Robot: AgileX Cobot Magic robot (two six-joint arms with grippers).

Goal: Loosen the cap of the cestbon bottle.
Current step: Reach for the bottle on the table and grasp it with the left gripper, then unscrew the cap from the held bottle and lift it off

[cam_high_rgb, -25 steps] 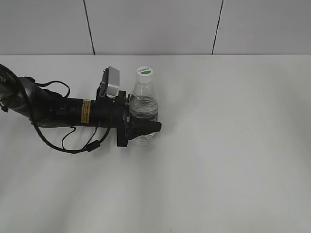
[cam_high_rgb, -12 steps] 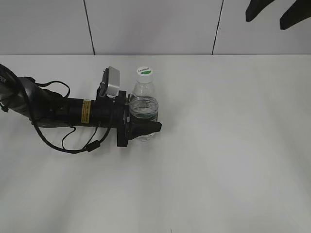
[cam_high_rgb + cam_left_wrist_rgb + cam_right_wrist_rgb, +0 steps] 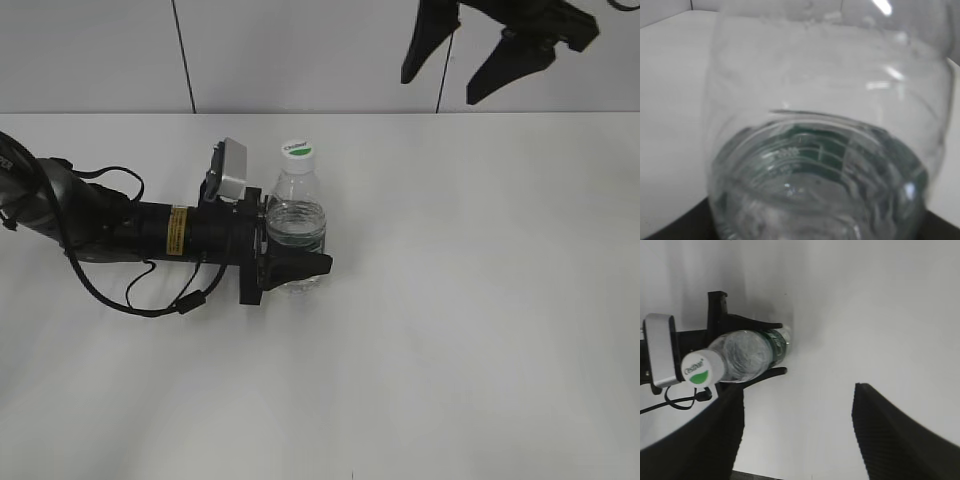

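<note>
Since half a second ago, my right gripper (image 3: pixel 470 62) has come further into the exterior view at the top right, lower and nearer the middle than before. It hangs in the air above the far edge of the desk (image 3: pixel 480 330), well apart from everything else. Its jaws are spread wide with nothing between them; in the right wrist view the two dark fingers (image 3: pixel 890 435) frame bare desk.

My left gripper (image 3: pixel 290 252) has not shifted. Its arm lies low across the left side of the desk, reaching in from the left edge. The jaws pinch the cestbon bottle (image 3: pixel 296 230) around its lower body, one finger on each side, at the level of the dark green label band. The bottle stands upright, left of the middle of the desk and toward the far edge. The left wrist view is filled by the clear ribbed bottle wall (image 3: pixel 830 125), very close and blurred.

The cap (image 3: pixel 297 149), white with a green half-circle on top, sits on the bottle's neck. In the right wrist view the cap (image 3: pixel 702 367) shows from above, off to the left of the right gripper's open fingers.
</note>
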